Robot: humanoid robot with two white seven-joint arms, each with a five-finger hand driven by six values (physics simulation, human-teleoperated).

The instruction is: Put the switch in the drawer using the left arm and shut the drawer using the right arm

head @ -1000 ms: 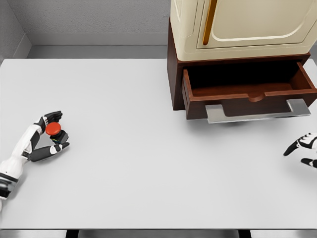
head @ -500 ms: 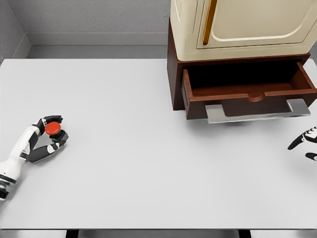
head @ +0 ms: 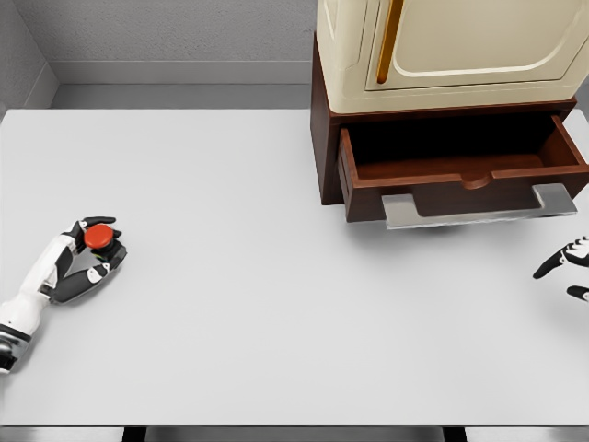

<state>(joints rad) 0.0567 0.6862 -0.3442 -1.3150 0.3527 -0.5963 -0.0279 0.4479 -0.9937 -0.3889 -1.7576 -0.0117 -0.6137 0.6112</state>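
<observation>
The drawer [head: 460,170] stands pulled open under the cream cabinet [head: 451,46], its inside dark and apparently bare. Far off at the table's [head: 276,276] left, the left hand [head: 87,260] grips the red switch [head: 98,237]. The right hand [head: 569,267] shows spread fingers at the right edge. The left fingers have closed tighter than a second ago.

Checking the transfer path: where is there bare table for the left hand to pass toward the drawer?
Bare table runs from the left hand, closed around the switch, across to the drawer. It is tightest at the drawer's metal handle, under the cabinet; the right hand sits at the right edge.
</observation>
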